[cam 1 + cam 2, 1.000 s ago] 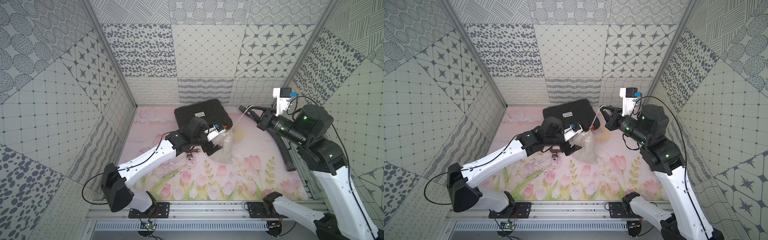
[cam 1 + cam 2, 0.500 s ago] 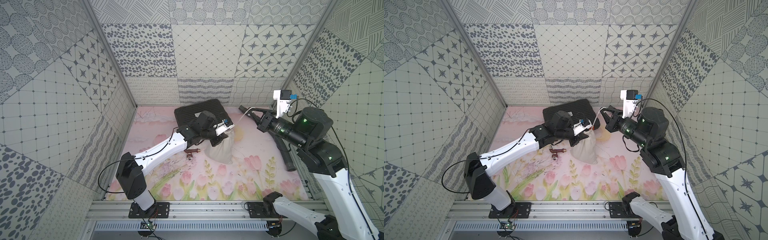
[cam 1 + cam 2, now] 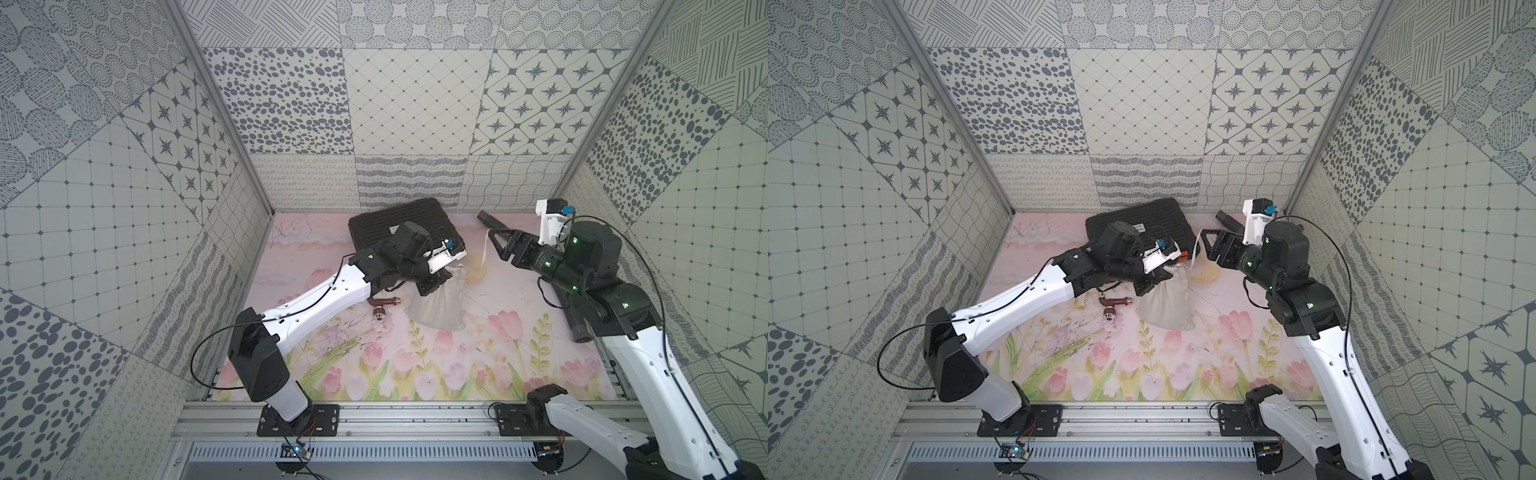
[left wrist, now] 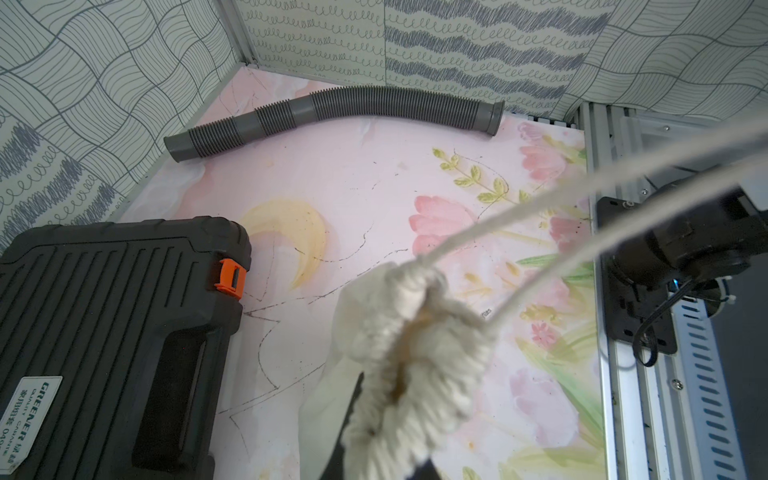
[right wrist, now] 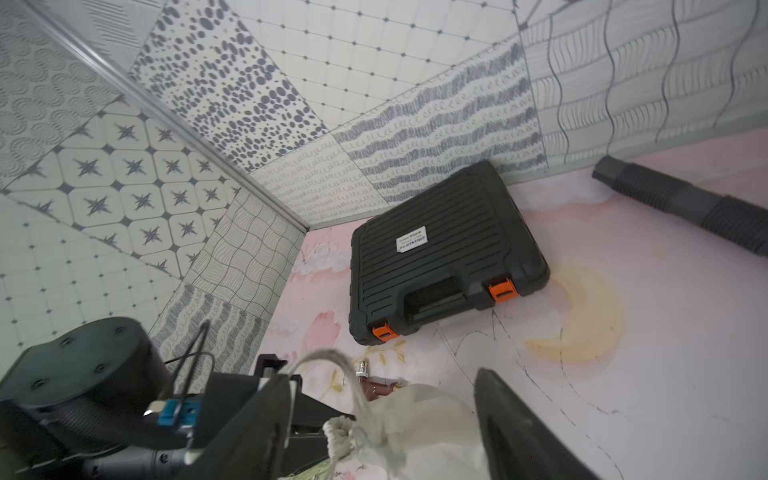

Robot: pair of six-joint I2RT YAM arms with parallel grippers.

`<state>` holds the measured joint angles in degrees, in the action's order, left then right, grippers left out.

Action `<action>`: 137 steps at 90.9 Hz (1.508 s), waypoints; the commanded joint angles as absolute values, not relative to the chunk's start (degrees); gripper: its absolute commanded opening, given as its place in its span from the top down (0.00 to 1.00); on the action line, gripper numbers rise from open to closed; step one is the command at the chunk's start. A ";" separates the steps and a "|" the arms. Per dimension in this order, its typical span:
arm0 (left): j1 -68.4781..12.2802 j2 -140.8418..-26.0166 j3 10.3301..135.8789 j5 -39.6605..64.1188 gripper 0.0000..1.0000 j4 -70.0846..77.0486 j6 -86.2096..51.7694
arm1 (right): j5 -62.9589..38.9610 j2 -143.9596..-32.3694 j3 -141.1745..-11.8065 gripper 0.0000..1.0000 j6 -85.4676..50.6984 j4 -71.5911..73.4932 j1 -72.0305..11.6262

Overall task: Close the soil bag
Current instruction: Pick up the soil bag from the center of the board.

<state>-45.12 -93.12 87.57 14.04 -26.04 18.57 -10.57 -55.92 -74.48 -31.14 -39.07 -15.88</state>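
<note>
Soil bag (image 3: 438, 309) cream, puckered neck pinched in left pincer (image 3: 432, 286); right pincer (image 3: 496, 245) spread

Bright, even; soil bag (image 4: 407, 353) perhaps blurred.

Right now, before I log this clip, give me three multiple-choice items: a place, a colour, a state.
1. The brown tap lies: A beside the soil bag on the mat; B against the back wall; C inside the bag.
2. The latches of the black case are: A blue; B orange; C green.
3. The right gripper is: A shut on the bag; B shut on the case; C open.
Answers: A, it rests on the mat next to the bag; B, both clips show orange; C, its jaws stand wide apart.
</note>
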 commanded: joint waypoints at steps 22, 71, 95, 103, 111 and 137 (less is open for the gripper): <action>-44.21 -95.52 92.58 9.76 1.00 -28.86 12.23 | -17.61 -50.89 -60.36 0.03 -30.70 -46.32 -9.93; -44.21 -94.22 92.64 5.54 1.00 -32.62 4.59 | -13.31 -51.53 -57.36 0.03 -28.79 -44.31 -9.93; -44.17 -92.86 91.53 6.12 1.00 -33.88 -0.30 | -20.92 -50.65 -53.09 0.03 -27.51 -32.80 -10.12; -44.21 -92.43 90.91 7.31 1.00 -33.41 -0.62 | -24.82 -48.19 -50.30 0.03 -26.12 -27.88 -10.50; -44.23 -92.43 91.06 7.98 1.00 -33.39 -0.61 | -26.40 -45.27 -48.31 0.03 -22.76 -25.77 -10.48; -44.29 -91.34 91.06 9.08 1.00 -33.62 -0.65 | -39.31 -41.81 -43.30 0.03 -17.20 -21.13 -10.55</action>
